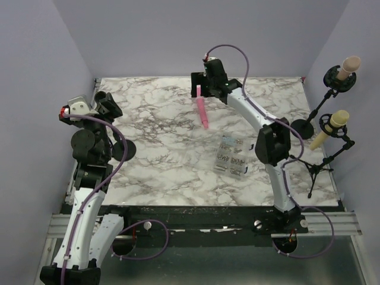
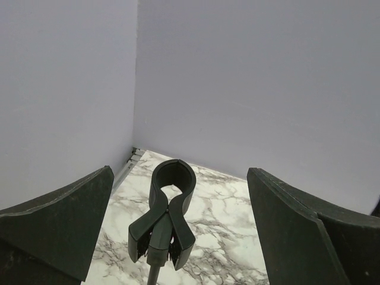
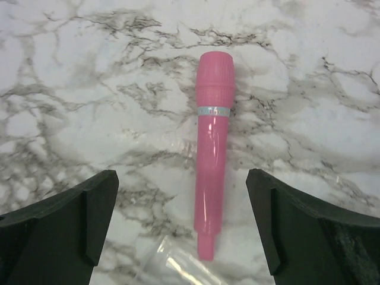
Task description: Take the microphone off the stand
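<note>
Lying on marble table, pink microphone

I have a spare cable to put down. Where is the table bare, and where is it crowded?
Bare marble lies in the middle, between the pink microphone and the black round base by the left arm, and along the near edge left of the clear box. The right side is crowded with the right arm and two stands.
</note>
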`<state>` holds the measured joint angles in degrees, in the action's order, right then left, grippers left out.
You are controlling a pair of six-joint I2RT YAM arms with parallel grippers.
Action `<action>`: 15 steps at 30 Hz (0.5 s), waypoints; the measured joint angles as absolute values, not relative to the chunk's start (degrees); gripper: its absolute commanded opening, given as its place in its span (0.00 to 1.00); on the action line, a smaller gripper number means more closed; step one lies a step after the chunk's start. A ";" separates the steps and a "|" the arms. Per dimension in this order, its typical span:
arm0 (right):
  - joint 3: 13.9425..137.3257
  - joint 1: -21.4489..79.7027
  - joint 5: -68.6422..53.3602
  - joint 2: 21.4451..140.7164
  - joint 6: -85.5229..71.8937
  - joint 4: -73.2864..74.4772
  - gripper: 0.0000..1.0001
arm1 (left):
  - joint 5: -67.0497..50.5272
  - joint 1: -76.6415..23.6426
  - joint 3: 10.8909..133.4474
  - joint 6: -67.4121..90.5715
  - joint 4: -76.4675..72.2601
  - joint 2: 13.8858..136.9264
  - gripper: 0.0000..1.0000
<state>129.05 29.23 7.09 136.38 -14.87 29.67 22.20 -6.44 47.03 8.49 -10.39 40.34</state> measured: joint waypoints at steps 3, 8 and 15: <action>118.89 29.23 4.86 125.23 -16.38 27.66 0.99 | 22.24 -6.44 47.07 8.38 -9.91 40.66 0.99; 98.45 29.23 -2.70 106.78 -20.03 20.40 0.99 | 23.49 -6.44 49.76 9.52 -5.63 43.13 0.99; 78.85 29.23 -13.26 93.97 -25.06 13.28 0.99 | 19.46 -1.91 60.75 18.85 9.72 48.29 0.99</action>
